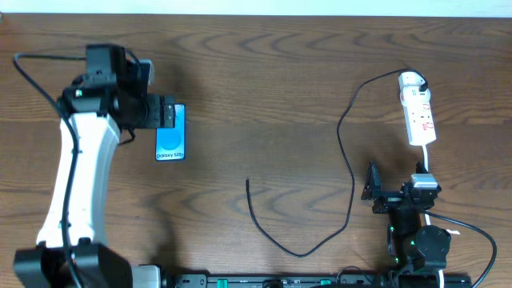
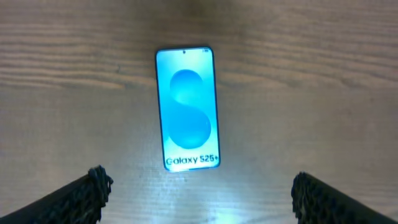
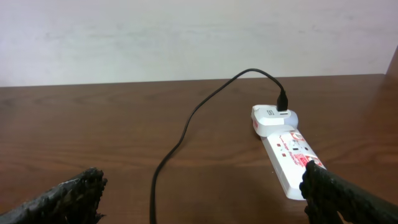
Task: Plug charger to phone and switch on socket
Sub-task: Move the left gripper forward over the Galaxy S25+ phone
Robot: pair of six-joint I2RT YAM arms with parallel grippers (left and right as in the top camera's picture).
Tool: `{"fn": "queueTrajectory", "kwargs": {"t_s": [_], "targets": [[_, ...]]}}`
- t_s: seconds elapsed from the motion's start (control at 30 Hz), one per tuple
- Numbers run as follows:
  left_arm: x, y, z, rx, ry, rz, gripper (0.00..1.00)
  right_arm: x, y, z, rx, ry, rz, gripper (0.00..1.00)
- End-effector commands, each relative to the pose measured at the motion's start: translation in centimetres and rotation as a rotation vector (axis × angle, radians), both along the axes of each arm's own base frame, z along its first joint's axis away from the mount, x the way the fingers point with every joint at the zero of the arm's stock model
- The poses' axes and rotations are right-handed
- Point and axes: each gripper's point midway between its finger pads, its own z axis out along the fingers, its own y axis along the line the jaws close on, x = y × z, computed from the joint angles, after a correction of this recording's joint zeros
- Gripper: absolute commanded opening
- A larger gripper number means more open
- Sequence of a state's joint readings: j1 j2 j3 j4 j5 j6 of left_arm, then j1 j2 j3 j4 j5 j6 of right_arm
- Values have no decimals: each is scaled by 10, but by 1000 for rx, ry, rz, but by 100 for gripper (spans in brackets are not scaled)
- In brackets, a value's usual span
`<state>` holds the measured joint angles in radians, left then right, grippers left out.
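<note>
The charger (image 1: 350, 172) is, from overhead, only half dealt with. One end sits at the head of the socket (image 1: 419, 112) on the far right. The cable loops down toward the robot and ends loose mid-tabletop (image 1: 264, 72), its free plug (image 1: 248, 183) pointing away from the robot and well apart from the phone (image 1: 170, 136). The phone lies flat at the far left, long axis running near-to-far, lettered end toward the robot. The left hand (image 1: 164, 112) hangs over its far end, and the right hand (image 1: 371, 188) sits near the socket. We judge that the plug is not yet joined to the phone and that the switch is still to be pressed.

From the left wrist, we see the phone (image 2: 185, 107) screen up, lettering nearest the left hand (image 2: 200, 182), whose fingers (image 2: 84, 196) stand wide with nothing between them.

From the right wrist, the socket (image 3: 291, 158) runs away from us, and the charger (image 3: 185, 126) enters a white adapter (image 3: 273, 118) at its far end. The right hand (image 3: 202, 177) is spread wide and empty. Whether the switch is on, we cannot tell.
</note>
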<state>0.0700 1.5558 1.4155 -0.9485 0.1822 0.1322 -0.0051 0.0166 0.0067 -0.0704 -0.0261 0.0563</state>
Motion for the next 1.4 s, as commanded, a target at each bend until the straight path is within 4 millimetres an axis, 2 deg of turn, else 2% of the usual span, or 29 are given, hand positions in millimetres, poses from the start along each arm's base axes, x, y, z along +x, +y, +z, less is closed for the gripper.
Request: {"fn": "queueTrajectory", "kwargs": {"t_s": [0.0,0.13,0.4,0.53,1.07,1.23,1.27,1.37], "targets": [[11,-1,11,-3,10,-16,95,-1,2,1,-9,-6,10,99],[13,2,5,9,63,-4,95,-1,2,1,-9,-6,10,99],[8,3,-28,4,194,2,95,-1,2,1,-9,-6,10,99],[9,3,-37,3,220,2,95,-1,2,1,-9,-6,10,99],[12,3,-46,2,227,2,95,-1,2,1,-9,-6,10,99],[11,3,-62,-1,271,1,94,-1,2,1,-9,-6,10,99],[11,3,-67,-2,285,2,89,-1,2,1,-9,-6,10,99],[12,3,-81,-4,320,2,87,-1,2,1,-9,-6,10,99]]}}
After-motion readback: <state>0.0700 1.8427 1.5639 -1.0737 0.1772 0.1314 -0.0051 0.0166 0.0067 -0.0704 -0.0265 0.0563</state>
